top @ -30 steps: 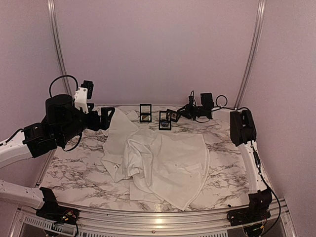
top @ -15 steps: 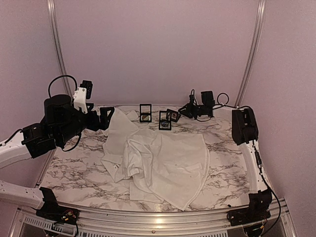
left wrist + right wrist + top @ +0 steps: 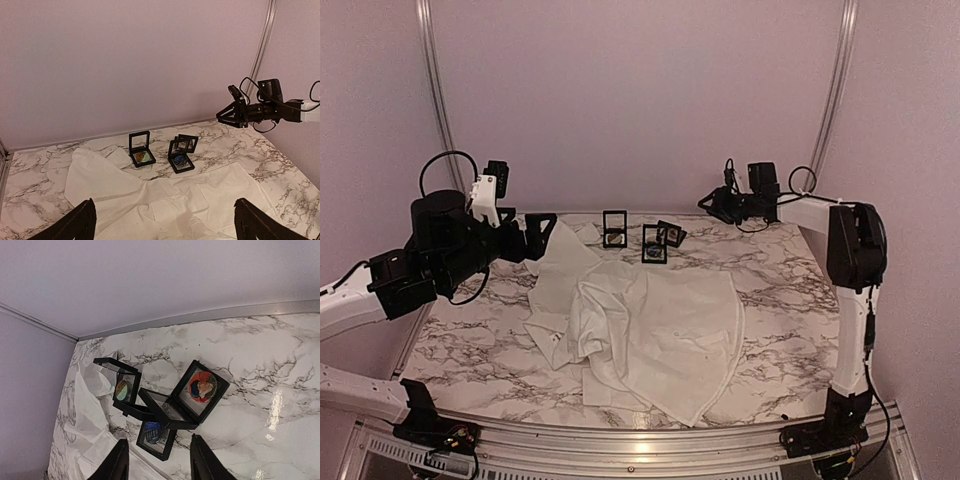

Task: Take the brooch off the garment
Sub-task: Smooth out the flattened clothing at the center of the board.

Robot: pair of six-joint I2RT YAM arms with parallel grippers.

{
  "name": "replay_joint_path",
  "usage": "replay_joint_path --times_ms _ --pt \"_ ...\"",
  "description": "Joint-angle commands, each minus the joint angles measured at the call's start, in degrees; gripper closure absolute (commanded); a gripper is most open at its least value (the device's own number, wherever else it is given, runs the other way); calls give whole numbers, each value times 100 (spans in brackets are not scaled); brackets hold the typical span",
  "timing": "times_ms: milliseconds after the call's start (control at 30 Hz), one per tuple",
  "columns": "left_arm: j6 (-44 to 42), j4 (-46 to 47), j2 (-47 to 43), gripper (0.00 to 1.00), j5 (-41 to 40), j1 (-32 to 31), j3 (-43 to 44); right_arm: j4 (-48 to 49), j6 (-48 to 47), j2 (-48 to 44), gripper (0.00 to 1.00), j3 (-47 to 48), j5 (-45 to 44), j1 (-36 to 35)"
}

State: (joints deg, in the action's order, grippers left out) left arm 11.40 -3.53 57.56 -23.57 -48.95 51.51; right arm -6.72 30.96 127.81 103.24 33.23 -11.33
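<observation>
A: Our right arm (image 3: 855, 245) has lifted off the cases (image 3: 654, 246); right gripper (image 3: 221, 117) part open, empty; left gripper (image 3: 164, 202) wide open.
B: We see the brooch (image 3: 202, 386) cased just ahead of the right gripper, off the shirt (image 3: 660, 330).

White garment (image 3: 660, 330), crumpled, spread out, lying centrally

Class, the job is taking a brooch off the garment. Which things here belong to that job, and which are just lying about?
Belong to the job: white shirt; left gripper, open; right gripper, open and empty.

Lying about: black case with yellow-green piece; black case with blue piece; black case with orange-red piece.
</observation>
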Motion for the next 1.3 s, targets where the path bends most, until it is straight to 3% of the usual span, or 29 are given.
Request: replay_joint_path --times_ms 0,233,367,500,600,733,800,900,1100,1267 --pt "169 282 193 1 159 43 65 156 -311 -882 51 -772 -650 28" --pt "1180 44 429 1 -34 278 -54 335 -551 -2244 14 -2311 -1176 -132" --pt "2077 -475 556 1 189 689 -249 333 -558 -2880 12 -3161 -1363 -255" --pt "2883 -519 448 2 962 1285 -918 277 -564 -3376 12 -3808 -1546 -512" --pt "3425 -410 315 10 1443 1673 -1612 210 -588 -3673 12 -4225 -1670 -660" --pt "4075 125 301 34 1960 1941 -2442 180 -578 -4054 12 -4720 -1743 -696" --pt "4300 541 457 40 2120 1980 -2749 173 -584 -4197 12 -4903 -1808 -700" --pt "4269 956 980 46 2166 1981 -2818 127 -593 -4334 13 -5062 -1846 -696" --pt "3916 1224 2018 46 1795 1981 -2450 58 -680 -4496 13 -5285 -1980 -706" --pt "3769 1107 2248 45 1493 1976 -2260 33 -758 -4646 13 -5414 -2076 -706"
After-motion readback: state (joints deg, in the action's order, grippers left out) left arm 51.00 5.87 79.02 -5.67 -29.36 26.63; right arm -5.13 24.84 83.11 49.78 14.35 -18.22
